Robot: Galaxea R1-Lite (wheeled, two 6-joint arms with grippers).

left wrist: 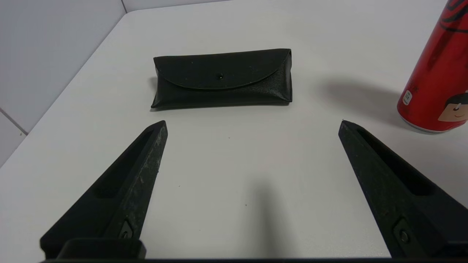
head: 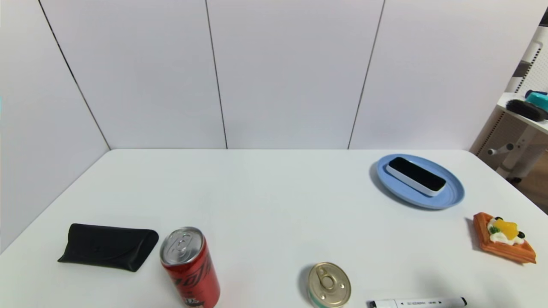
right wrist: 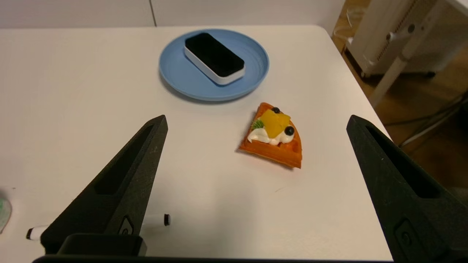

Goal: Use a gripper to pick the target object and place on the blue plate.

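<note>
The eraser block point(head: 416, 175) lies flat inside the blue plate point(head: 449, 197), at the right of the head view, a little below its middle, so the placing appears to be done. What is left, I judge, is only to keep both arms low and away from the plate, so that nothing pushes the block over the rim.

The right end effector point(right wrist: 256, 122) is wide open and holds nothing. The left end effector point(left wrist: 253, 122) is also wide open and empty, above bare tabletop point(left wrist: 226, 164).

The head view shows no arm at all; only the wrist views show the fingers. The left wrist view shows the flap and snap of the black glasses case point(left wrist: 222, 78) in its upper middle. The right wrist view shows the waffle slice point(right wrist: 273, 136) at its centre, apart from the plate.
</note>
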